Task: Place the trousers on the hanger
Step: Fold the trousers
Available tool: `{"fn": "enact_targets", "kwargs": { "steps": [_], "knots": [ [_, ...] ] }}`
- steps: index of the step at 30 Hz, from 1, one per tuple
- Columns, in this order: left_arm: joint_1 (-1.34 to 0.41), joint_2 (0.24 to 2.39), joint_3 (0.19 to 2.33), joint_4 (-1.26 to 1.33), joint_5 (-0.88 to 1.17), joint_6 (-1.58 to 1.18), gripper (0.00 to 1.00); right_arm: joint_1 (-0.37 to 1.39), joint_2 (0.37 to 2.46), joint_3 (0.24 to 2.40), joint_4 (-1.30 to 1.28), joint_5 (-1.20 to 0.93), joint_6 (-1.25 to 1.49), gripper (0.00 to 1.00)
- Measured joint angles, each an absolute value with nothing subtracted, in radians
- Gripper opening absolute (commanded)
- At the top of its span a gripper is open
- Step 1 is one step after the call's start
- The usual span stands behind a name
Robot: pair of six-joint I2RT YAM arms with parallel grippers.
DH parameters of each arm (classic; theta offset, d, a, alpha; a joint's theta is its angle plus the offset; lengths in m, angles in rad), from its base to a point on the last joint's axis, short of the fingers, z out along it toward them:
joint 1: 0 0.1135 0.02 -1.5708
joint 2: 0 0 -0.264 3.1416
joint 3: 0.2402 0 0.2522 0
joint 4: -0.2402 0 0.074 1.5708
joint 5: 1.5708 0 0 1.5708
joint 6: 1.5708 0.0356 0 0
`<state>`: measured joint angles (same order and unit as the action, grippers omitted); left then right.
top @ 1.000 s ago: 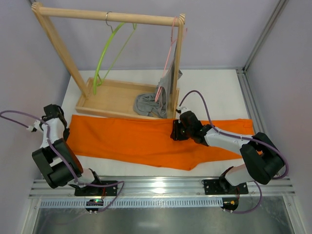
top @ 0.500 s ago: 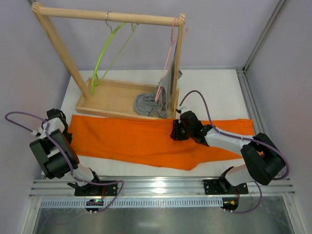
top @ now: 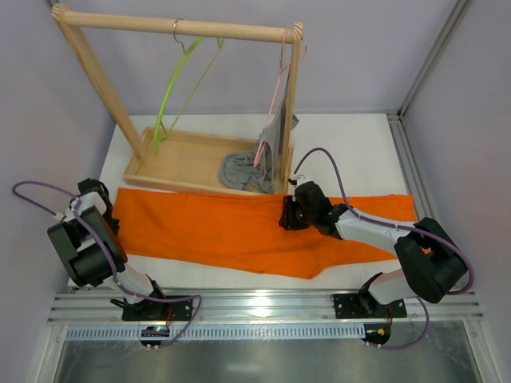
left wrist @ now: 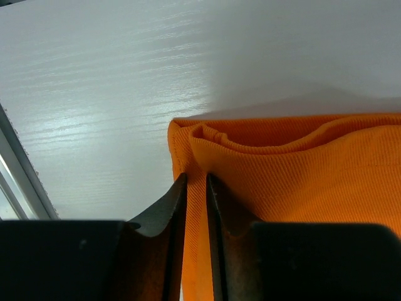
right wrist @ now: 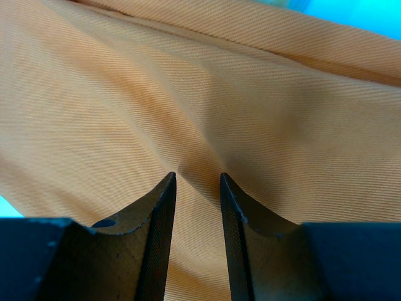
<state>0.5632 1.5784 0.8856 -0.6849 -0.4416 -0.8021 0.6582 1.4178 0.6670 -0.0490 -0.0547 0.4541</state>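
Bright orange cloth trousers [top: 239,231] lie flat across the white worktop [top: 351,152].
Right claw [right wrist: 197,177] pinches a fold mid-frame; left claw [left wrist: 196,177] straddles the left hem, grip unclear; worktop shows upper right.

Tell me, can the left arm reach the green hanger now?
Likely yes: the hanger hangs left on the rack, nothing between, though the left gripper sits low at the edge of the trousers.
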Motion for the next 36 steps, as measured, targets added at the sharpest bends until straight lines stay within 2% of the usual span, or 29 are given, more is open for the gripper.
{"fn": "enact_targets", "kwargs": {
  "steps": [6,18,36],
  "knots": [
    [0.563,1.587,0.886,-0.678,-0.441,-0.796,0.16,0.658,1.418,0.664,-0.048,-0.055,0.454,0.38],
    [0.563,1.583,0.910,-0.682,-0.441,-0.778,0.26,0.658,1.418,0.661,-0.048,-0.055,0.455,0.38],
    [0.563,1.623,0.945,-0.669,-0.429,-0.759,0.24,0.658,1.418,0.657,-0.046,-0.055,0.455,0.38]
  ]
}}
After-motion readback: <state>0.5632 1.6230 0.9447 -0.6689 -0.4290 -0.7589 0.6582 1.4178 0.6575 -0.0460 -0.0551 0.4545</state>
